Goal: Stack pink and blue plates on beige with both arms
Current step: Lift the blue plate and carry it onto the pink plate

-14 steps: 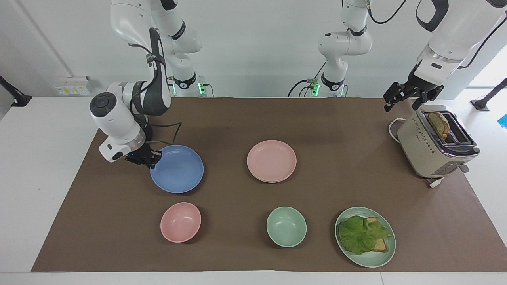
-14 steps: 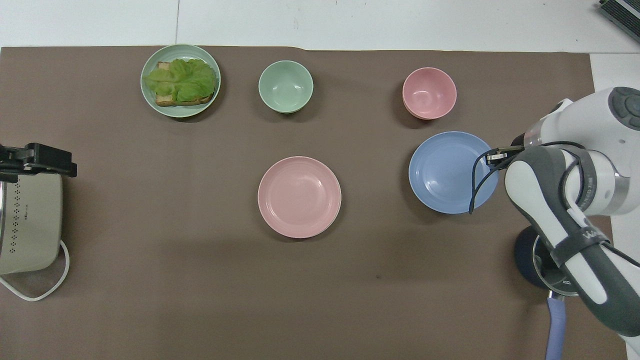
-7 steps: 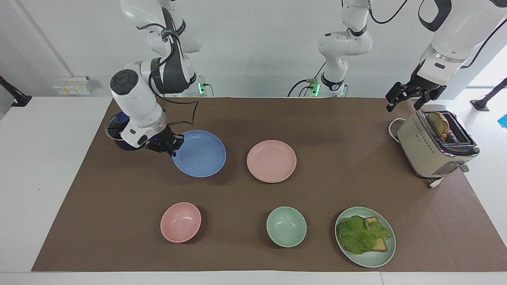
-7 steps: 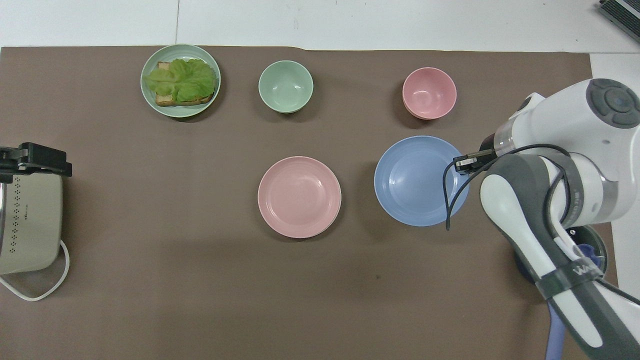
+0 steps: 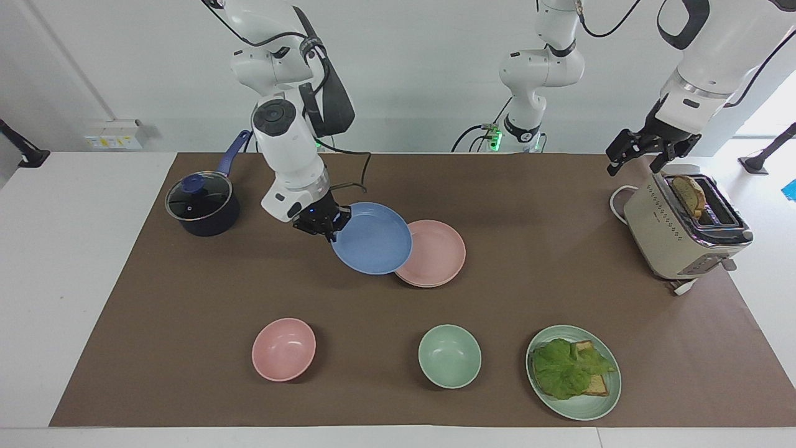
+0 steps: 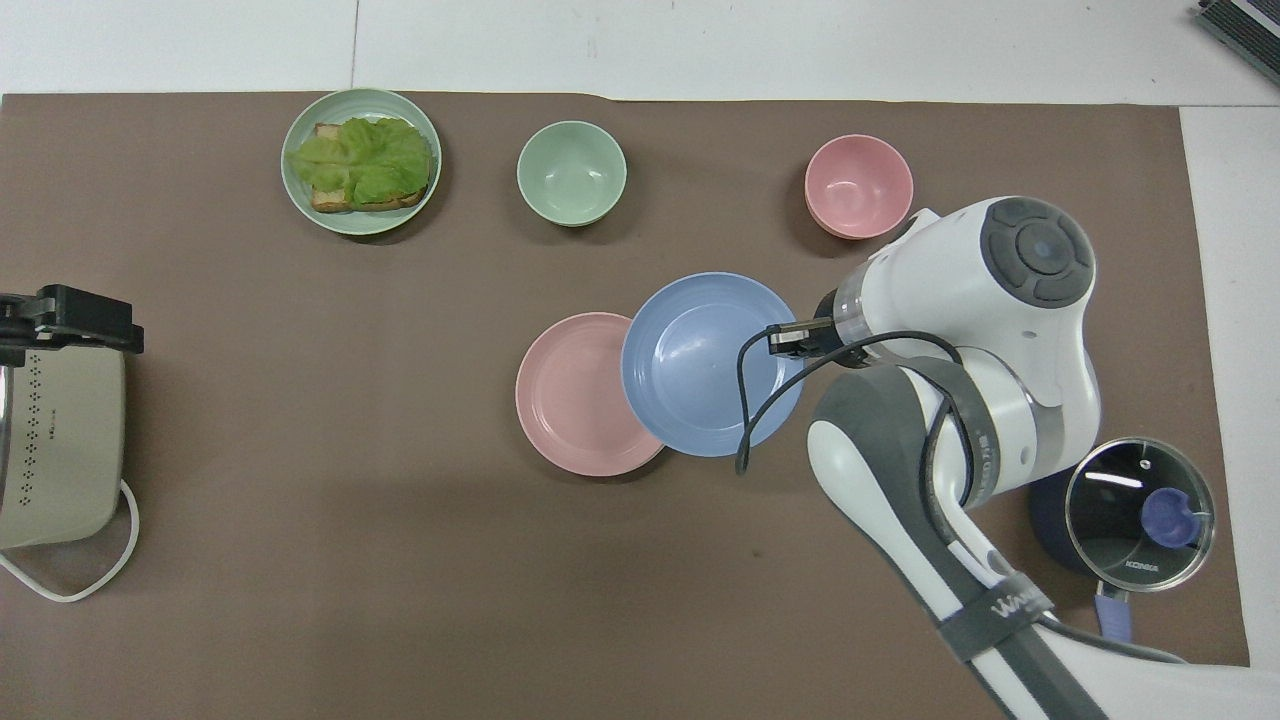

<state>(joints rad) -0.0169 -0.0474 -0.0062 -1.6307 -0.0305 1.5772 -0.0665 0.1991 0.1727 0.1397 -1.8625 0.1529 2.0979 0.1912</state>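
Since a second ago the right gripper (image 5: 328, 228), clenched on the blue plate's (image 5: 372, 239) rim, has carried it tilted over the pink plate's (image 5: 435, 255) edge, bare mat all round, while the left gripper (image 5: 643, 154) waits spread above the toaster (image 5: 681, 230).
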